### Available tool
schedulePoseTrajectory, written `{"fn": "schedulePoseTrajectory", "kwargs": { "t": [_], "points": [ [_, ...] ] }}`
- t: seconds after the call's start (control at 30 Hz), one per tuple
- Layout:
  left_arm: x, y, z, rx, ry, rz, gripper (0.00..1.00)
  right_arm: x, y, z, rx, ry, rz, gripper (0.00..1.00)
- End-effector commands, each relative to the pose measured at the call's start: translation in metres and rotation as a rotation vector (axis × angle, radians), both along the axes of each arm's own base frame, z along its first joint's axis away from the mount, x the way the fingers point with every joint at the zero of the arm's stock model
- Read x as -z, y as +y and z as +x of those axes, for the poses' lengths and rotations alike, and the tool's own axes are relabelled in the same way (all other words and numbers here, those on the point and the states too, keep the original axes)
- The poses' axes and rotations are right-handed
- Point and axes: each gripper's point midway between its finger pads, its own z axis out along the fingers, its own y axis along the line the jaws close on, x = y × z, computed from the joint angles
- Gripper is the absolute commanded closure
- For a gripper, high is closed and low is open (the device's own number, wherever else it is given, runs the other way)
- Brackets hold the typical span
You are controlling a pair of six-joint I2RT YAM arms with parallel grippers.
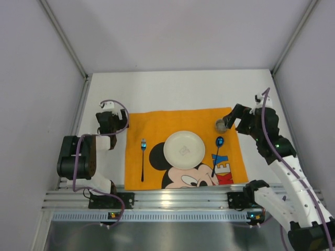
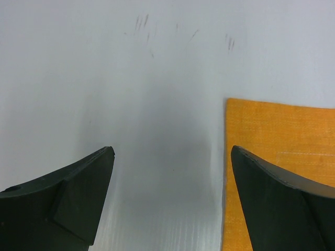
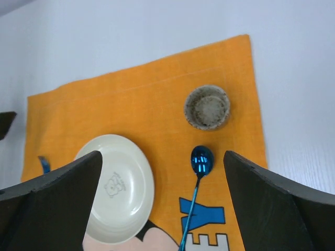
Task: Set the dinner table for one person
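The dinner table (image 1: pixel 172 89) is looking fully set: plate (image 1: pixel 184 149), fork (image 1: pixel 143 159), spoon (image 1: pixel 217 151) and cup (image 1: pixel 221 125) in place. The left gripper (image 2: pixel 172 157) and right gripper (image 3: pixel 162 154) are standing apart and empty. Lifting clear of the cup is already done.

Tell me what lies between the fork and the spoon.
The plate lies between the fork and the spoon, all three on the orange cloth. The top view shows it plainly.

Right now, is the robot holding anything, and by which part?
Nothing is held. The left gripper is open over the table, and the right gripper is open, apart from the cup.
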Motion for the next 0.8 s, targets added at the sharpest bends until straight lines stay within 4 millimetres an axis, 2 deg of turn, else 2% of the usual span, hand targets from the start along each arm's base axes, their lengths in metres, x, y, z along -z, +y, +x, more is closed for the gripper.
{"fn": "schedulePoseTrajectory", "kwargs": {
  "t": [0.0,0.13,0.17,0.2,0.23,0.27,0.3,0.33,0.37,0.4,0.43,0.47,0.5,0.53,0.57,0.67,0.77],
  "points": [
    [-0.023,-0.011,0.013,0.093,-0.111,0.008,0.01,0.027,-0.013,0.017,0.031,0.024,-0.124,0.00],
    [-0.025,-0.012,0.012,0.101,-0.132,0.012,0.01,0.044,-0.011,0.029,0.000,-0.010,-0.169,0.00],
    [-0.025,-0.012,0.012,0.101,-0.134,0.012,0.01,0.033,-0.009,0.038,-0.007,-0.091,-0.173,0.00],
    [-0.025,-0.012,0.011,0.101,-0.132,0.013,0.01,0.045,-0.009,0.037,-0.017,-0.095,-0.183,0.00],
    [-0.026,-0.012,0.010,0.100,-0.140,0.014,0.01,0.044,-0.007,0.039,-0.030,-0.130,-0.181,0.00],
    [-0.031,-0.012,0.009,0.102,-0.161,0.017,0.01,0.028,-0.006,0.045,-0.035,-0.231,-0.181,0.00],
    [-0.032,-0.012,0.002,0.097,-0.198,0.022,0.01,0.039,-0.005,0.042,-0.051,-0.239,-0.190,0.00],
    [-0.039,-0.012,-0.003,0.093,-0.248,0.022,0.01,0.037,-0.002,0.042,-0.071,-0.271,-0.191,0.00],
    [-0.049,-0.013,-0.009,0.094,-0.335,0.025,0.05,0.032,-0.002,0.043,-0.077,-0.307,-0.204,0.00],
    [-0.036,-0.010,-0.032,0.071,-0.367,0.036,0.02,0.039,-0.002,0.041,-0.079,-0.296,-0.207,0.00],
    [-0.034,0.002,-0.032,-0.008,-0.343,0.040,0.01,0.042,-0.007,0.042,-0.051,-0.289,-0.213,0.00],
    [-0.029,0.005,-0.028,-0.026,-0.293,0.031,0.02,0.044,-0.010,0.042,-0.032,-0.282,-0.215,0.00],
    [-0.028,0.005,-0.016,-0.024,-0.257,0.036,0.02,0.052,-0.014,0.042,-0.011,-0.268,-0.223,0.00],
    [-0.038,0.004,-0.011,-0.005,-0.304,0.056,0.01,0.055,-0.022,0.043,0.025,-0.265,-0.241,0.00],
    [-0.041,-0.007,-0.011,0.026,-0.327,0.057,0.01,0.055,-0.025,0.043,0.024,-0.277,-0.277,0.00],
    [-0.033,-0.007,-0.014,0.025,-0.284,0.053,0.02,0.068,-0.036,0.046,0.027,-0.298,-0.394,0.00],
    [-0.034,-0.007,-0.013,0.024,-0.285,0.050,0.01,0.090,-0.041,0.049,0.009,-0.308,-0.438,0.00]
  ]
}}
